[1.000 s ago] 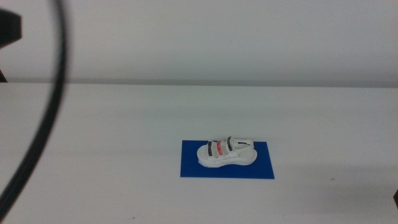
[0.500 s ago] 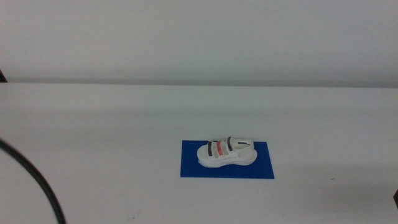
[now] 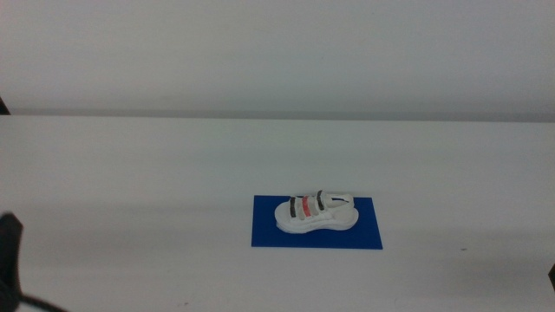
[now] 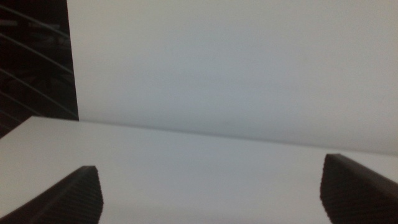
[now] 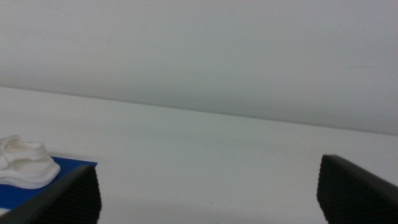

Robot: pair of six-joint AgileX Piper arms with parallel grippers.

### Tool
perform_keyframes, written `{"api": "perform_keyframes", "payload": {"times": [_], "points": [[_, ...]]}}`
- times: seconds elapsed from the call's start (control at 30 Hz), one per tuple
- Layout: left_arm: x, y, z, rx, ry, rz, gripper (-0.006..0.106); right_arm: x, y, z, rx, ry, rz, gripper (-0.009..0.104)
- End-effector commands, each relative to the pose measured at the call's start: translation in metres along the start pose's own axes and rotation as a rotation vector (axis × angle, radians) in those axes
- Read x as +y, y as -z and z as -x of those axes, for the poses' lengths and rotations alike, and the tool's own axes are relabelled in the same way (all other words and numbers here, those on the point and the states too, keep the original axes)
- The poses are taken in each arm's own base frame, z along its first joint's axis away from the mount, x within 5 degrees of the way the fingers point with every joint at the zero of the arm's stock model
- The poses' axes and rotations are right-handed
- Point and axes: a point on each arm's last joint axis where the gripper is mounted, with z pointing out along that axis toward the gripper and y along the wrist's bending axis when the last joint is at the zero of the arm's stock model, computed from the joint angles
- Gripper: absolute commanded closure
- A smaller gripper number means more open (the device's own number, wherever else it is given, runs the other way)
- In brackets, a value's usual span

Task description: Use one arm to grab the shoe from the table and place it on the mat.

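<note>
We see the small white chunky-soled shoe (image 3: 316, 213) with 2 dark straps and 1 red strap lying on its sole on the flat deep-blue rectangular mat (image 3: 269, 232), well inside its edges, its length running along the mat's long side. The mat lies flat on the broad white bench (image 3: 156, 173).

In the right wrist view only one end of the shoe (image 5: 23, 163) and a corner of the mat (image 5: 71, 168) show; the rest is cut off at the frame's edge.

The left gripper (image 4: 211, 193) has its fingers spread wide over bare bench, holding nothing. The right gripper (image 5: 208, 190) also has its fingers spread wide and empty, apart from the shoe.

A dark blurred shape (image 3: 9, 260) sits at the middle view's lower left corner; we cannot make out what it is.
</note>
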Motion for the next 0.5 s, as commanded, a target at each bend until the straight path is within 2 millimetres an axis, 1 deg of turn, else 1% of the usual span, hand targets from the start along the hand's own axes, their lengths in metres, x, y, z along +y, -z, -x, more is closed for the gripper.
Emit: {"api": "perform_keyframes", "payload": {"times": [0.0, 0.13, 0.2, 0.23, 0.47], "points": [[0.002, 0.003, -0.012, -0.025, -0.024, 0.0, 0.007, 0.002, 0.0, -0.012, -0.002, 0.004, -0.001, 0.002], [0.006, 0.006, -0.029, -0.051, -0.068, 0.003, 0.007, 0.002, 0.0, -0.012, -0.002, 0.004, -0.001, 0.002], [0.007, 0.005, -0.039, -0.039, -0.068, 0.003, 0.007, 0.002, 0.0, -0.012, -0.002, 0.004, -0.001, 0.002], [0.008, 0.004, -0.042, 0.0, -0.068, 0.011, 0.007, 0.002, 0.0, -0.012, -0.002, 0.004, -0.001, 0.002], [0.008, 0.005, -0.041, -0.011, -0.068, 0.009, 0.007, 0.002, 0.0, -0.012, -0.002, 0.004, -0.001, 0.002]]}}
